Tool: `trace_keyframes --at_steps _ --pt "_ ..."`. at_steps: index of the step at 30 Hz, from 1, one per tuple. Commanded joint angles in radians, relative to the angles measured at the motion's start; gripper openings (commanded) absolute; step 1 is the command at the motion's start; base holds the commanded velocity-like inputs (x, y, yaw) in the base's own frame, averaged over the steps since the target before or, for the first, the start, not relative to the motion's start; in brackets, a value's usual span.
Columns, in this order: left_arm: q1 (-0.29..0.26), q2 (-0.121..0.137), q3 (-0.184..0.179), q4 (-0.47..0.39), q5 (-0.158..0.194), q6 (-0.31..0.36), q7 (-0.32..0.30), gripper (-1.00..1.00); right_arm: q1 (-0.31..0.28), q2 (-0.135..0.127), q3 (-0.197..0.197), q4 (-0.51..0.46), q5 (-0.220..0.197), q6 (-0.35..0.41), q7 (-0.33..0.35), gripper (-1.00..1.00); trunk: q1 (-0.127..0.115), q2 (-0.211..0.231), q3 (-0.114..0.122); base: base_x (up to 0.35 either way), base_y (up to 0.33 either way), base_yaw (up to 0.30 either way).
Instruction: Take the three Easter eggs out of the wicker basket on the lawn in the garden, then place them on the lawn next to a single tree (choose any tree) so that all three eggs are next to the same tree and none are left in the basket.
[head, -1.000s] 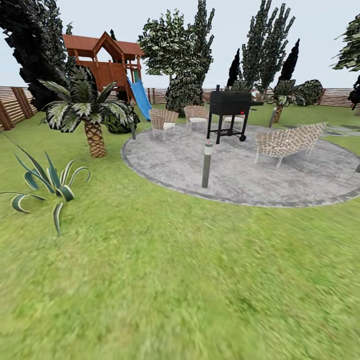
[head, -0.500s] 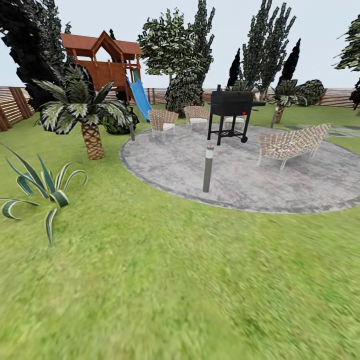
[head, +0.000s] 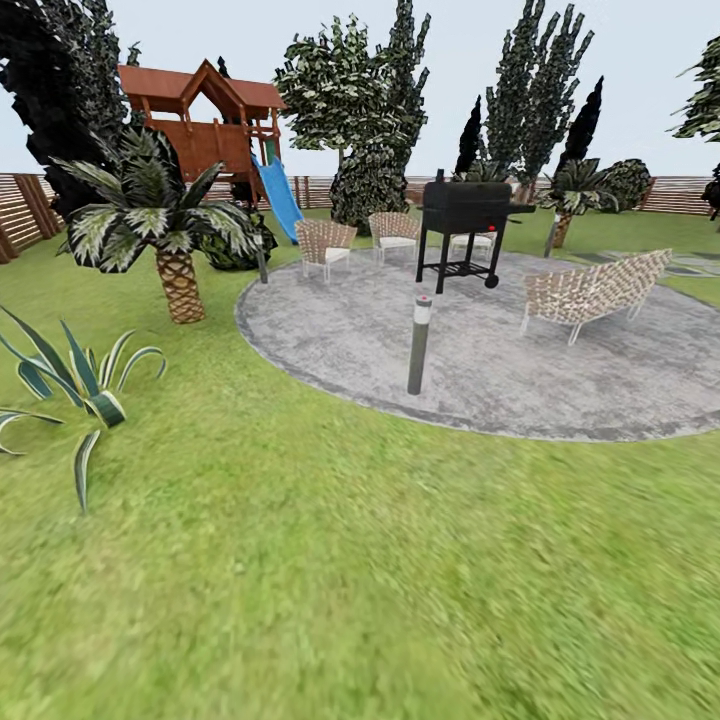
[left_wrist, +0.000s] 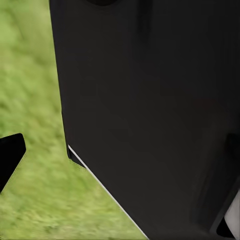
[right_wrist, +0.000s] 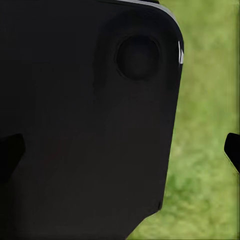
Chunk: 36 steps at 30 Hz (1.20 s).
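Grass of the lawn (head: 380, 560) lay across the near ground in the head view, and neither the basket nor any egg could be made out there, so which way they lay from either claw could not be judged; the robot was probably on its way to find them. Beyond the grass sat one round paved patio (head: 500, 350) with one black grill (head: 462, 228), one bollard light (head: 420, 343), one wicker bench (head: 592, 290) and what looked like three wicker chairs (head: 325, 243), though the farthest was partly hidden behind the grill. One short palm (head: 165, 225) and one spiky agave (head: 70, 385) stood to the left, a wooden playhouse (head: 205, 125) with a blue slide behind them. A candidate tree (head: 340, 100) with blocky dark foliage rose past the patio, near the slatted fence (head: 25, 210). Both wrist views showed dark robot bodywork over blurred grass, with a dark tip at the edge; whether each claw was wide or narrow I cannot tell
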Motion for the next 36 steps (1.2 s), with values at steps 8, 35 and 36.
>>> trace_keyframes --at_steps 8,35,36 --pt "0.000 0.000 0.001 -0.001 0.001 0.001 0.000 1.00 -0.001 0.000 0.004 0.001 0.001 -0.003 0.000 1.00 0.001 0.000 -0.001 0.334 0.000 0.000" --pt "0.000 0.000 0.001 -0.001 0.001 0.001 0.000 1.00 -0.001 0.000 0.004 0.001 0.001 -0.005 0.000 1.00 0.001 0.000 -0.001 0.334 0.000 0.000" --pt "0.000 0.000 0.001 -0.001 0.001 0.001 0.000 1.00 -0.001 0.000 0.004 0.001 0.001 -0.005 0.000 1.00 0.001 0.000 -0.001 0.334 0.000 0.000"
